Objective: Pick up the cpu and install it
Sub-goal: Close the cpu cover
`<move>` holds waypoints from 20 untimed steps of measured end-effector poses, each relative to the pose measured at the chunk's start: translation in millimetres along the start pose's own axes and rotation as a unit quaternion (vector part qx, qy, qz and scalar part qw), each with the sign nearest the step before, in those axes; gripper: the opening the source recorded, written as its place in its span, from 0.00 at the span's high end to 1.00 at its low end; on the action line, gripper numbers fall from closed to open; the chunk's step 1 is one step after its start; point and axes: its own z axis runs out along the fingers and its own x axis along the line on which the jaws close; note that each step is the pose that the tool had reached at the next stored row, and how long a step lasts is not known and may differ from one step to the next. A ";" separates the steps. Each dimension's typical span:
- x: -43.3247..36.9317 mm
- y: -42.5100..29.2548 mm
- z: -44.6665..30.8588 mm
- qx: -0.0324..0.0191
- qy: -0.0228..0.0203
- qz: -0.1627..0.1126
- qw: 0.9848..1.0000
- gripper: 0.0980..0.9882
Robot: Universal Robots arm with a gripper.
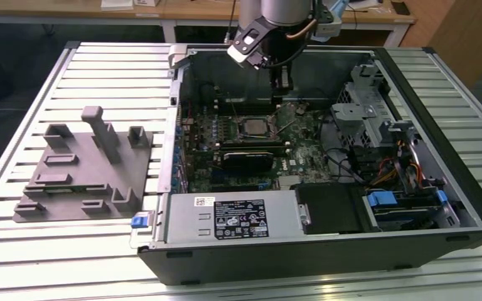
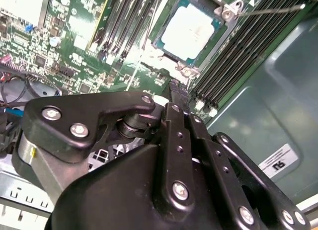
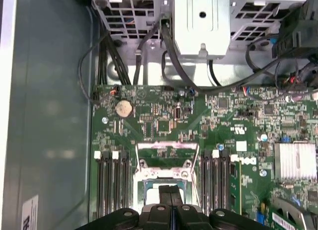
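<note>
Black linkage bars of the gripper (image 2: 177, 91) crowd the second wrist view. Its two fingers are pressed together with nothing between them, and the tips stand just beside the socket frame (image 2: 186, 70), apart from the board. The cpu (image 2: 191, 31) lies flat inside that frame, silvery top up, with nothing touching it.

From the exterior view's left, the grey fixture (image 1: 82, 166) stands on the slatted table (image 1: 23, 251), well apart from the socket frame. Next comes the case wall (image 1: 172, 125), then the motherboard (image 1: 308, 153) with the cpu (image 1: 252, 127) seated in the frame. The gripper (image 1: 281, 94) hangs above the frame's far side. At the exterior view's right, the drive cage (image 1: 366, 100) rises beyond the frame, so open room lies mainly straight above the socket.

The first wrist view adds the detail close around the frame. Memory slots (image 3: 112, 180) flank it on both sides, a coin cell (image 3: 123, 108) sits beyond it, and black cables (image 3: 169, 56) loop down from the cage toward the board. The closed gripper (image 3: 170, 190) there overlaps the frame's near edge.
</note>
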 end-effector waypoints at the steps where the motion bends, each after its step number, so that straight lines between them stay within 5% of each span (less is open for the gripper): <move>1: 0.0 1.7 0.1 0.000 0.000 0.000 1.000 0.99; 10: 0.2 17.3 1.3 0.000 0.000 0.000 1.000 0.99; 20: 0.6 42.4 3.5 0.000 0.000 0.000 1.000 0.99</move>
